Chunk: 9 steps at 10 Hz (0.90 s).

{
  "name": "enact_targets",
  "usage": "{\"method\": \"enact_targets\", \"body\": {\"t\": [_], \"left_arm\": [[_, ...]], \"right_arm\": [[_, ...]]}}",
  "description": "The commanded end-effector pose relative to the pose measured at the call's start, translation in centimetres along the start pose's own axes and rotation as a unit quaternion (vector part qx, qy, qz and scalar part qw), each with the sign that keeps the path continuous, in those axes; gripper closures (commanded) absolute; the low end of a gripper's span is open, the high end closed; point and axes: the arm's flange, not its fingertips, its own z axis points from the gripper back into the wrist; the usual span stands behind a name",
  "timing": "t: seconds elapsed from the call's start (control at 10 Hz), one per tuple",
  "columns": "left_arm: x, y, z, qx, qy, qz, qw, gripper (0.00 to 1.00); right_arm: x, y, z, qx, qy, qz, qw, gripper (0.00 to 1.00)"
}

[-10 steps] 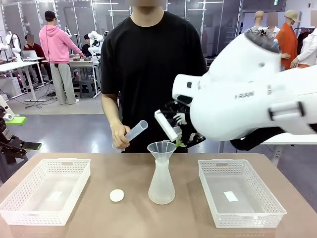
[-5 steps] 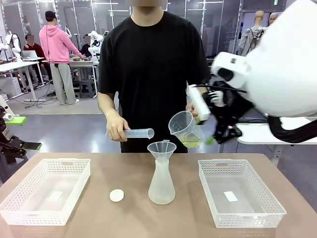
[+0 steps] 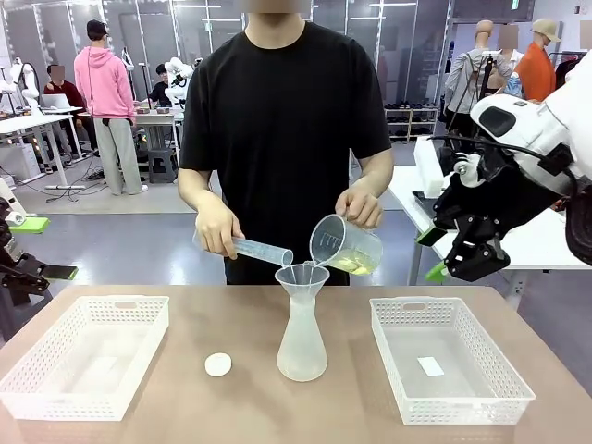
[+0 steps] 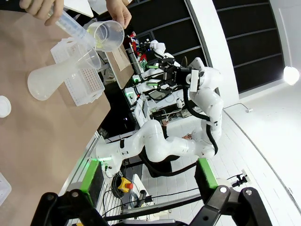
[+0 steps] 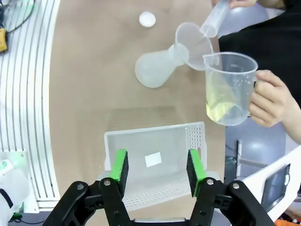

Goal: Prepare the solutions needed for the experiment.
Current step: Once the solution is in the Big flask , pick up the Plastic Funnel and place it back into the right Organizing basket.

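Yellowish liquid (image 3: 357,266) sits as a shallow layer at the bottom of a clear jug (image 3: 344,242). One hand (image 3: 361,205) of the person at the far side of the table (image 3: 250,407) holds the jug up. Jug is tipped, spout just above the funnel (image 3: 302,275), which stands in the neck of a frosted flask (image 3: 302,344) mid-table. The person's other hand (image 3: 217,231) holds a clear tube (image 3: 261,249) slanted down, open end at the funnel rim (can't tell if anything is in the tube, or if liquid is running from either).

Right gripper (image 3: 431,254) hangs in the air to the right of the jug, well apart from it, on the right basket (image 3: 467,407) side. Jaws partway apart, nothing btw them. In the right wrist view its green pads (image 5: 120,170) frame that basket below, w/ a small white slip (image 5: 153,159) on the basket floor, and jug + hand off to the upper right.

Left gripper (image 4: 147,175) has jaws spread wide and empty, aimed off past the table's edge. Flask, jug and tube sit in the top-left corner of its view.

Small white disc (image 3: 218,364) lies flat on the table btw the left basket (image 3: 83,405) and the flask, touching neither.
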Motion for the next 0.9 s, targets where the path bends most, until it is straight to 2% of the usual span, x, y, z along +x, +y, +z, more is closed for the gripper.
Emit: {"method": "enact_targets", "body": {"t": [0.0, 0.2, 0.3, 0.4, 0.5, 0.6, 0.7, 0.8], "left_arm": [[0.0, -0.2, 0.0, -0.003, 0.004, -0.002, 1.0, 0.0], [0.0, -0.2, 0.0, -0.003, 0.004, -0.002, 1.0, 0.0], [0.0, -0.2, 0.0, -0.003, 0.004, -0.002, 1.0, 0.0], [0.0, -0.2, 0.0, -0.003, 0.004, -0.002, 1.0, 0.0], [0.0, -0.2, 0.0, -0.003, 0.004, -0.002, 1.0, 0.0], [0.0, -0.2, 0.0, -0.003, 0.004, -0.002, 1.0, 0.0], [0.0, -0.2, 0.0, -0.003, 0.004, -0.002, 1.0, 0.0], [0.0, -0.2, 0.0, -0.003, 0.004, -0.002, 1.0, 0.0]], "right_arm": [[-0.7, -0.8, -0.6, 0.005, 0.0, -0.027, 1.0, 0.36], [-0.3, -0.2, -0.1, 0.002, 0.0, -0.004, 1.0, 0.36], [-0.3, -1.0, -2.1, 0.064, -0.039, -0.054, 0.996, 0.36], [-1.7, -1.3, -3.3, 0.114, -0.103, -0.163, 0.975, 0.36], [-3.3, -1.3, -4.0, 0.172, -0.169, -0.268, 0.933, 0.36], [-4.7, -1.2, -4.8, 0.208, -0.22, -0.34, 0.891, 0.36], [-5.7, -0.7, -5.5, 0.215, -0.219, -0.402, 0.863, 0.36], [-6.5, 0.0, -5.9, 0.245, -0.231, -0.462, 0.82, 0.36]]}}
